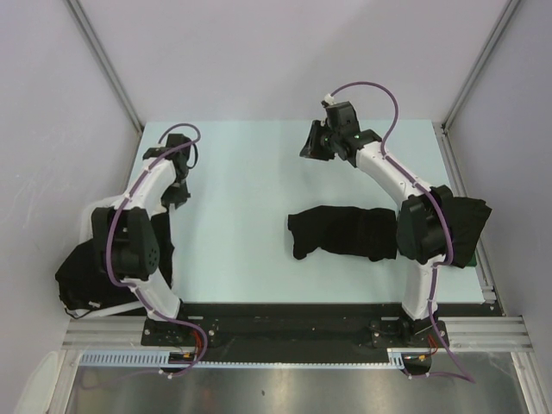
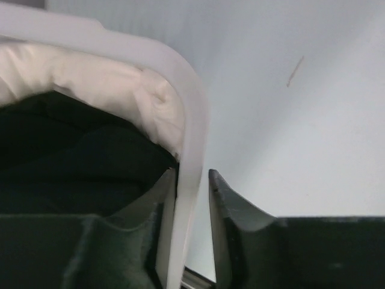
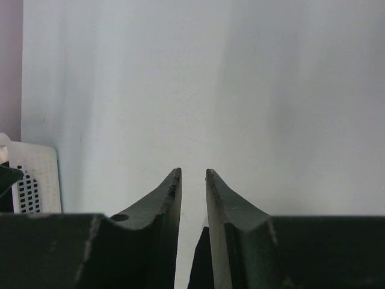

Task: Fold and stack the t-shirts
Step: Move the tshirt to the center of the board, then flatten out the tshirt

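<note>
1. T-shirts, all black, lie in three places. One t-shirt (image 1: 345, 231) stretches in a long band on the pale surface (image 1: 241, 172), right of centre. A second t-shirt (image 1: 473, 226) sits bunched at the right edge, partly behind the right arm. The heaped t-shirts (image 1: 82, 276) fill the white basket (image 1: 89, 210) at the left.
2. The left gripper (image 1: 177, 197) is at the basket's rim (image 2: 192, 120). Its jaws are narrowly spread astride the rim, one against it and the other just off it. A cream lining (image 2: 90, 78) and dark cloth show inside.
3. The right gripper (image 1: 312, 142) hovers over bare surface toward the far side, well apart from the shirts. Its jaws are slightly spread with nothing between them.
</note>
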Available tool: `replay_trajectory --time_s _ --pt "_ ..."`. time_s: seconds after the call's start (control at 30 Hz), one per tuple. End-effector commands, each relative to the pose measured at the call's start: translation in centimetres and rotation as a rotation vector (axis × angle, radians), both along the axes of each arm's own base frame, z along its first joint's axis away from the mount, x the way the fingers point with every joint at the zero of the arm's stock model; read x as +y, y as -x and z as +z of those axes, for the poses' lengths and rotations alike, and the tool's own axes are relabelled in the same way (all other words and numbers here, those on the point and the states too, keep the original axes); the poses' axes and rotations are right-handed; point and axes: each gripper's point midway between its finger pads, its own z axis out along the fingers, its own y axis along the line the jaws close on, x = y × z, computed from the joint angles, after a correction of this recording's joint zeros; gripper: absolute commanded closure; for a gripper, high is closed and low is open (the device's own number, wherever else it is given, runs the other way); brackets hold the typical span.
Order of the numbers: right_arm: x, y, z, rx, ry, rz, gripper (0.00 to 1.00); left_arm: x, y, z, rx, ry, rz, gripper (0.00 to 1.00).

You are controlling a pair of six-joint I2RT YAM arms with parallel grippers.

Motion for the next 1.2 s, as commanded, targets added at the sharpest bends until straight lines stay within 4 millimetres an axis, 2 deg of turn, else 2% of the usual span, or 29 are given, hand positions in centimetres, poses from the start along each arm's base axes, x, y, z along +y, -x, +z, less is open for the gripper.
replay_trajectory --time_s 0.0,0.07,0.17,0.33,0.5,0.53,0.67,0.7,0.73,0.77,0.83,0.93,0.97,1.0,1.03,1.07,1.1,1.17 --pt "0.2 -0.5 2.5 -0.059 -0.023 -0.004 0.72 -1.2 1.6 -1.2 0.091 0.078 0.011 0.61" --pt "0.1 -0.4 2.4 -0.056 -0.021 -0.005 0.72 -1.1 1.3 -0.7 0.065 0.072 0.011 0.50" --pt "0.1 -0.4 2.4 -0.057 -0.019 -0.003 0.72 -1.2 0.5 0.5 0.002 0.070 0.003 0.42" --pt "-0.6 -0.7 3.1 -0.093 0.028 -0.018 0.71 -1.2 -0.7 3.4 -0.107 0.059 -0.021 0.34" --pt "-2.2 -0.5 3.4 -0.144 0.185 -0.032 0.69 -2.7 -1.4 6.8 -0.220 0.049 -0.085 0.30" --pt "-2.0 -0.2 3.3 -0.146 0.203 -0.021 0.69 -3.0 -1.5 7.3 -0.235 0.049 -0.098 0.30" --pt "-4.0 0.5 4.0 -0.192 0.348 -0.080 0.67 -6.0 -2.3 9.3 -0.312 0.095 -0.203 0.30" --pt "-5.2 0.4 4.4 -0.213 0.398 -0.129 0.66 -7.0 -2.3 9.6 -0.323 0.129 -0.232 0.29" --pt "-5.3 0.6 4.7 -0.233 0.430 -0.129 0.66 -7.6 -2.2 9.7 -0.329 0.146 -0.252 0.29" --pt "-6.4 0.8 5.9 -0.266 0.467 -0.172 0.64 -8.7 -2.6 9.9 -0.349 0.170 -0.287 0.29" --pt "-7.0 1.2 6.4 -0.295 0.512 -0.192 0.64 -10.8 -2.2 10.0 -0.370 0.246 -0.346 0.28" --pt "-8.9 1.8 7.0 -0.303 0.568 -0.275 0.48 -14.4 -2.4 11.2 -0.486 0.372 -0.438 0.26" --pt "-9.5 2.2 6.9 -0.292 0.585 -0.281 0.39 -15.4 -2.3 11.4 -0.519 0.418 -0.443 0.25" --pt "-9.8 2.5 7.2 -0.291 0.586 -0.286 0.36 -15.9 -2.2 11.6 -0.550 0.453 -0.440 0.22" --pt "-10.2 2.9 6.9 -0.280 0.598 -0.288 0.31 -17.7 -2.2 11.4 -0.595 0.546 -0.484 0.14" --pt "-10.4 3.3 6.7 -0.271 0.599 -0.275 0.24 -18.3 -1.8 12.3 -0.640 0.597 -0.491 0.11" --pt "-10.6 3.7 7.1 -0.273 0.594 -0.275 0.22 -19.0 -1.6 12.4 -0.655 0.637 -0.504 0.10" --pt "-11.0 4.3 6.6 -0.251 0.602 -0.265 0.13 -20.7 -1.2 12.0 -0.666 0.723 -0.544 0.10"
